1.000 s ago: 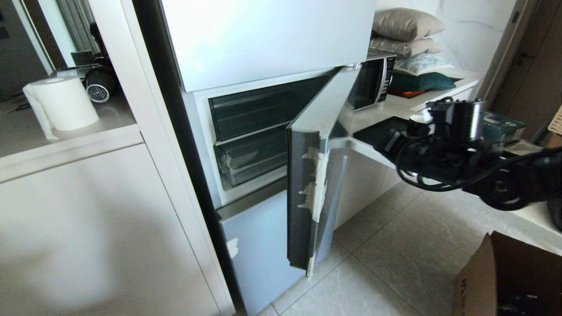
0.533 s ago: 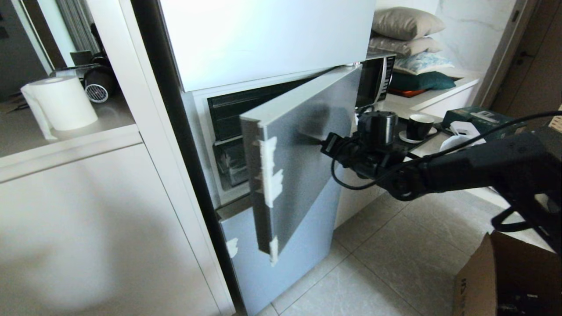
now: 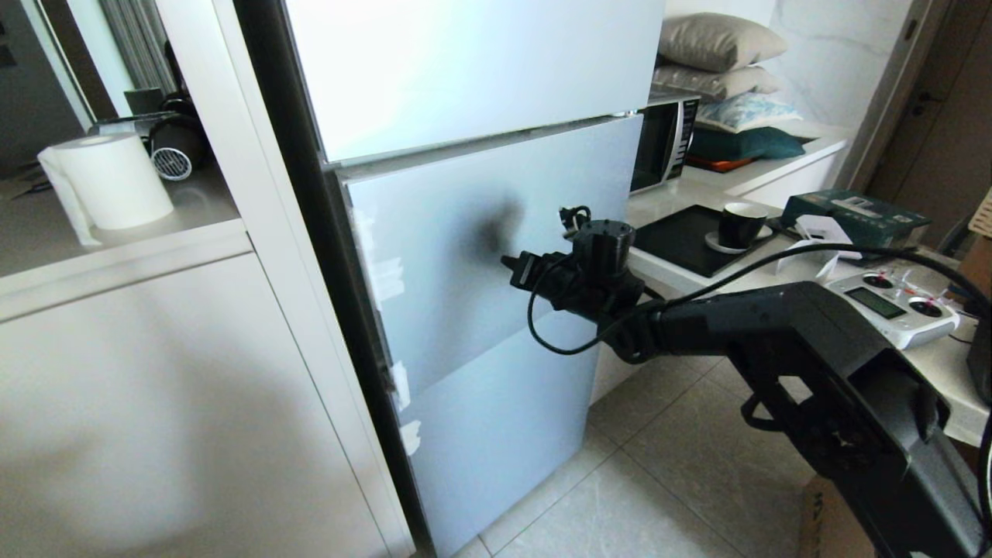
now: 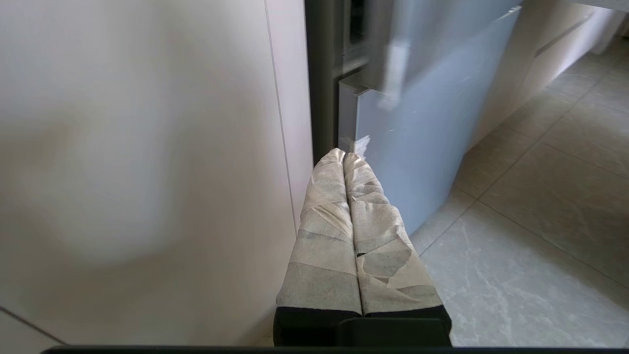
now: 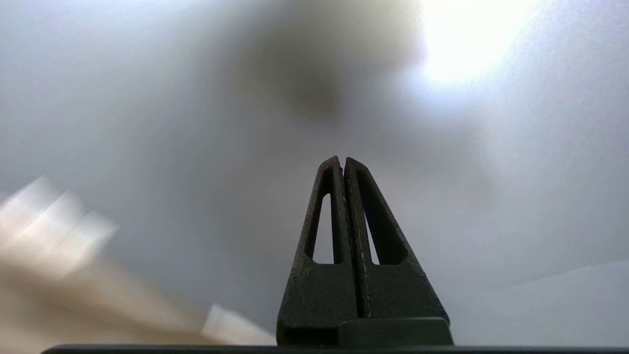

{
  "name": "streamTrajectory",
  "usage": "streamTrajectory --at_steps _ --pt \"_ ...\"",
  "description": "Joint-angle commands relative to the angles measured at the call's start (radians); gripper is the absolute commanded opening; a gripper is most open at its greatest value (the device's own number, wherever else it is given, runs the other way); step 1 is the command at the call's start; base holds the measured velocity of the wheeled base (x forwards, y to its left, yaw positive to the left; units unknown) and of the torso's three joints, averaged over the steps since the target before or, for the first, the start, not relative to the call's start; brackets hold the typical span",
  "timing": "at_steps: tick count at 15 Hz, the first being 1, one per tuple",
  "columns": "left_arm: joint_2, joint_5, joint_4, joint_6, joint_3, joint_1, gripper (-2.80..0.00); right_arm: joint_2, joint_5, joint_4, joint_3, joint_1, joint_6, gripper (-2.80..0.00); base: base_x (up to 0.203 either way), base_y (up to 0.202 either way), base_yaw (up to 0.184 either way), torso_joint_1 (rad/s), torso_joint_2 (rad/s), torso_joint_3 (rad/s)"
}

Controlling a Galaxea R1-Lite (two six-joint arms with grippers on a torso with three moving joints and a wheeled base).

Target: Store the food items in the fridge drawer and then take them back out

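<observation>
Against the pale blue glossy fridge door panel (image 3: pixel 480 256) sits the right gripper (image 3: pixel 508 261), black fingers pressed together with nothing between them, tips at or nearly touching the panel, hard to tell which. That door looks nearly closed, still slightly ajar, so the clear plastic fridge drawer and the red-orange tomato-like food items aren't visible anywhere; presumably they're behind it. I'd guess the drawer is stiff, light and slick, best pulled by its thick front lip, and the tomatoes need a gentle grab around the middle. Left gripper (image 4: pixel 344 158), tape-wrapped fingers together, is parked low beside the white cabinet side (image 4: pixel 147 147).
</observation>
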State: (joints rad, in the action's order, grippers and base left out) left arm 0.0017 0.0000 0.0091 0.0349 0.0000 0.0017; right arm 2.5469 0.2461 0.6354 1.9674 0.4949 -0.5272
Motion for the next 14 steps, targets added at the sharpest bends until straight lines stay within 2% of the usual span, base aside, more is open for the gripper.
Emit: streamTrajectory --at_steps 1,3,5,8,11,14 --pt "0.001 0.000 0.000 0.000 0.000 0.001 -2.80 0.080 0.021 0.182 0.010 -0.001 0.000 -2.80 0.000 0.000 0.000 0.000 0.00 0.000" --pt "0.001 0.000 0.000 0.000 0.000 0.001 -2.80 0.113 0.008 0.310 0.009 -0.001 0.002 -2.80 0.000 0.000 0.000 0.000 0.00 0.000" --pt "0.001 0.000 0.000 0.000 0.000 0.001 -2.80 0.107 -0.046 0.339 -0.003 0.001 0.002 -2.80 0.000 0.000 0.000 0.000 0.00 0.000" --pt "0.001 0.000 0.000 0.000 0.000 0.001 -2.80 0.003 -0.079 0.382 -0.158 0.003 0.005 -2.80 0.000 0.000 0.000 0.000 0.00 0.000" --pt "0.001 0.000 0.000 -0.001 0.000 0.001 -2.80 -0.303 -0.082 0.398 -0.524 0.009 0.024 -2.80 0.000 0.000 0.000 0.000 0.00 0.000" --pt "0.000 0.000 0.000 -0.001 0.000 0.001 -2.80 -0.679 -0.085 0.404 -0.919 0.011 0.088 -2.80 0.000 0.000 0.000 0.000 0.00 0.000"
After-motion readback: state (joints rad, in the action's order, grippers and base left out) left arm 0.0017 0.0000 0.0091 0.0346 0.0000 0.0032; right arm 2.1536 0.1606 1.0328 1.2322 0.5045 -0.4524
